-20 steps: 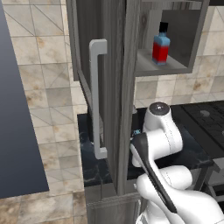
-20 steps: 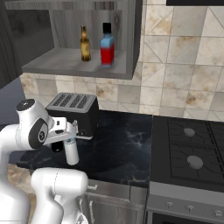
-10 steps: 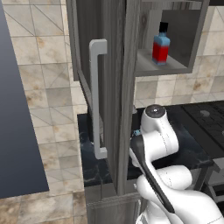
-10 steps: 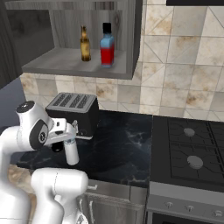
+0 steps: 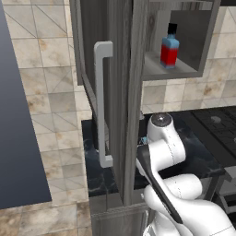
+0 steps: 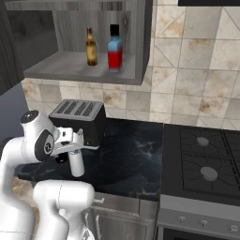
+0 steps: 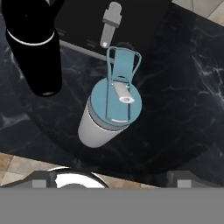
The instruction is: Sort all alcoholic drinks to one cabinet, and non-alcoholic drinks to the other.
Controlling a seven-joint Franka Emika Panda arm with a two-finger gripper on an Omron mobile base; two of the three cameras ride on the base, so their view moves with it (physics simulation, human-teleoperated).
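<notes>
The white bottle with a teal flip lid [image 7: 111, 111] stands on the dark marble counter, straight below my open gripper [image 7: 111, 180], whose fingertips sit wide apart on either side of it. The right base view has the gripper [image 6: 74, 151] just above that white bottle [image 6: 77, 164]. The all-black bottle [image 7: 33, 48] stands close beside it. On the open cabinet's shelf [image 6: 61, 65] stand the amber beer bottle [image 6: 91, 47] and the red bottle with blue shoulders [image 6: 115, 49]. The red bottle [image 5: 169, 46] also shows beyond the open grey door [image 5: 122, 92].
A black toaster [image 6: 79, 119] sits right behind the two bottles, its lever [image 7: 109, 26] pointing toward them. The open door with its pale bar handle [image 5: 102, 101] juts out over the counter's left end. A stove [image 6: 206, 159] lies to the right.
The arm has eased slightly down and over toward the white bottle. The bottles have not moved and the jaws stay wide.
</notes>
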